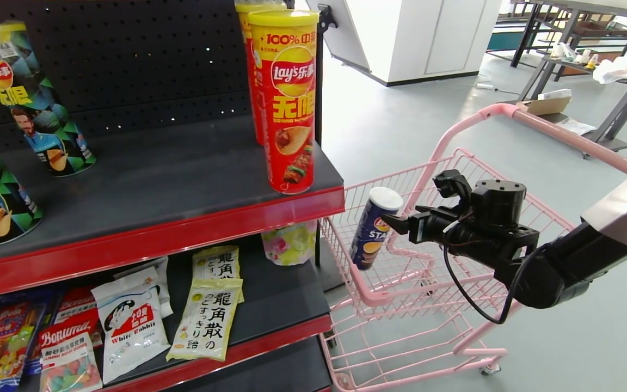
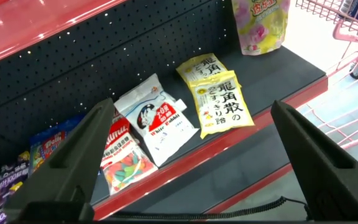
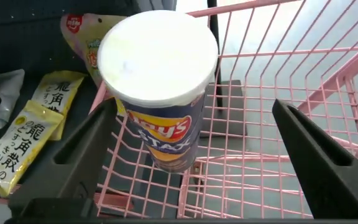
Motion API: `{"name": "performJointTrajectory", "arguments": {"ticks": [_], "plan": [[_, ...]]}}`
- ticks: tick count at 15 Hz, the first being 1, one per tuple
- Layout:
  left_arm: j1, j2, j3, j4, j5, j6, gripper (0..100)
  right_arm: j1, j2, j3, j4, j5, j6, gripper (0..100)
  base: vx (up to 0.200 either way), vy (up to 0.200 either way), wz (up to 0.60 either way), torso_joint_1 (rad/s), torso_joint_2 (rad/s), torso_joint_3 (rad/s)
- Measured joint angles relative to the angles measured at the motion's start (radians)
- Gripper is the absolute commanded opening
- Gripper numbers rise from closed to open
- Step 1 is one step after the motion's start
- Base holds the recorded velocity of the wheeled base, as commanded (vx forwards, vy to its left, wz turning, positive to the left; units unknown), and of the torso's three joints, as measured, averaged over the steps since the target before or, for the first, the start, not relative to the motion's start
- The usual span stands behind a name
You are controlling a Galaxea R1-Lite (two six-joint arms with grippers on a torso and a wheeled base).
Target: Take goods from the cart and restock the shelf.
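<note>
The right tool (image 1: pixel 395 222) is released, its fingers (image 3: pixel 86 155) spread wide inside the pink cart (image 1: pixel 458 158). The blue can (image 1: pixel 373 228) stands between them, nearer one finger than the other; whether it touches that finger I cannot tell. The can has a white lid and stands slightly tilted on the wire floor at the basket's left side, the side just beside the shelf (image 1: pixel 155 179). The cart's wire wall and the shelf's right-hand upright lie between the can and the boards.

On the upper board, a tall red can (image 1: pixel 289 103) stands upright at the near right corner, just above and left of the cart, with a second can (image 1: pixel 249 60) close behind it; two dark cans (image 1: pixel 36 98) stand well apart from these at the far left, leaving bare board between.

On the lower board lie two yellow sachets (image 1: pixel 207 318), one overlapping the other, with a white bag (image 1: pixel 131 324) to their left; a pale flowered bag (image 1: pixel 292 242) is propped at the right end, near the cart.

The left tool (image 2: pixel 191 109) is also released — it hangs in front of this lower board, fingers apart, holding nothing.
</note>
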Motion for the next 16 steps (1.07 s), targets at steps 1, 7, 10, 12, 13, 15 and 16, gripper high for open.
{"name": "performJointTrajectory", "arguments": {"ticks": [1, 7, 10, 12, 13, 15, 16], "plan": [[0.000, 0.000, 0.000, 0.000, 0.000, 0.000, 100, -0.003, 0.006, -0.005, 0.001, 0.000, 0.000, 100, 0.000, 0.000, 0.00, 0.000, 0.00, 0.000], [0.000, 0.009, 0.000, 0.000, 0.000, 0.000, 100, 0.016, 0.033, -0.029, -0.002, 0.017, 0.016, 100, 0.000, 0.000, 0.00, 0.000, 0.00, 0.000], [0.001, 0.011, 0.000, 0.000, 0.000, 0.000, 100, 0.036, 0.056, -0.060, -0.002, 0.019, 0.024, 100, 0.000, 0.000, 0.00, 0.000, 0.00, 0.000], [0.002, 0.012, 0.000, 0.000, 0.002, 0.000, 100, 0.045, 0.078, -0.086, -0.002, 0.028, 0.028, 100, 0.000, 0.000, 0.00, 0.000, 0.00, 0.000], [0.003, 0.013, 0.000, 0.000, 0.009, 0.000, 100, 0.050, 0.090, -0.095, -0.002, 0.032, 0.032, 100, 0.000, 0.000, 0.00, 0.000, 0.00, 0.000], [0.003, 0.016, 0.000, 0.000, 0.013, 0.000, 100, 0.050, 0.114, -0.121, -0.002, 0.033, 0.040, 100, 0.000, 0.000, 0.00, 0.000, 0.00, 0.000], [0.003, 0.017, 0.000, 0.000, 0.013, 0.001, 100, 0.051, 0.125, -0.136, -0.002, 0.034, 0.042, 100, 0.000, 0.000, 0.00, 0.000, 0.00, 0.000]]}}
